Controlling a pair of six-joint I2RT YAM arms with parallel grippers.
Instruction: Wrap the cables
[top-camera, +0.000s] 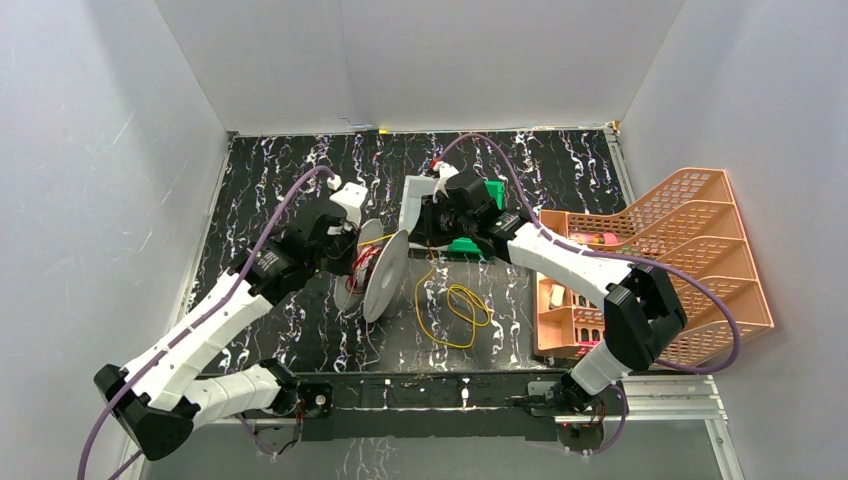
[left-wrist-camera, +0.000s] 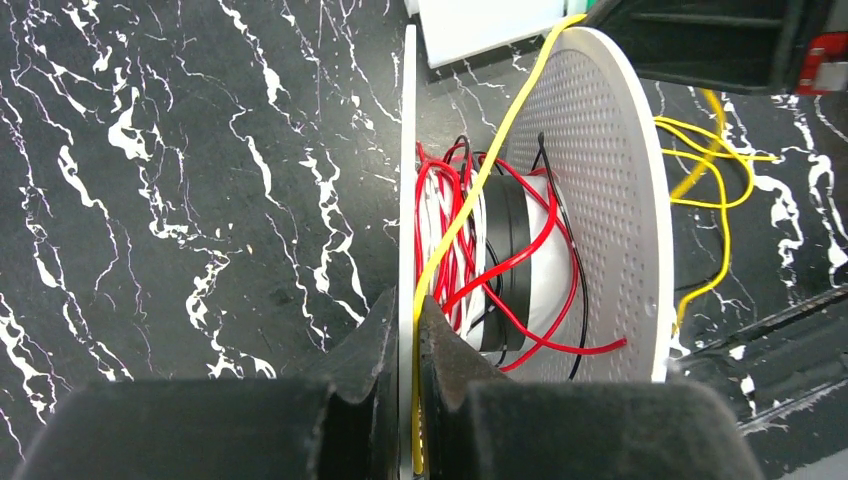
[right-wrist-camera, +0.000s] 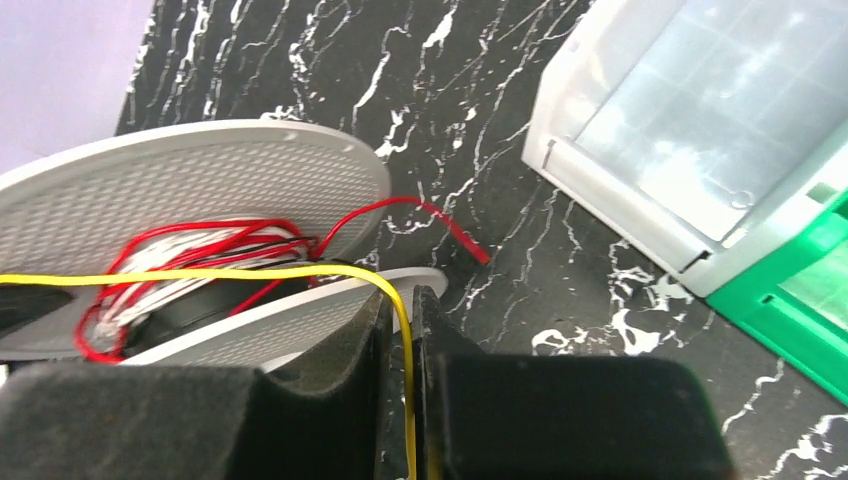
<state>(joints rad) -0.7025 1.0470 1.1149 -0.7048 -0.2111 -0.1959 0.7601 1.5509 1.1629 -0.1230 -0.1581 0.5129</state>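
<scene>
Top view first: the white perforated spool (top-camera: 388, 270) stands on edge in the middle of the black marbled table (top-camera: 280, 170), an arm on either side. An orange rack (top-camera: 700, 250) crowds the right edge, and a green box (top-camera: 487, 195) sits behind the right arm. The yellow cable (top-camera: 455, 305) lies in loose loops on the table just right of the spool.

Over to the left wrist: the left fingers (left-wrist-camera: 380, 340) are clenched on the rim of the spool's near flange (left-wrist-camera: 408, 200). The yellow cable (left-wrist-camera: 470, 190) drops over the hub's red wire (left-wrist-camera: 450, 250) and runs down right beside that pinched rim.

Right wrist now: the cable (right-wrist-camera: 200, 274) crosses the spool (right-wrist-camera: 200, 190), bends and slips into the slim gap between the right fingers (right-wrist-camera: 432, 330). I can't tell whether they're pinching or just letting go. A white lidded box (right-wrist-camera: 700, 110) sits off to the right.
</scene>
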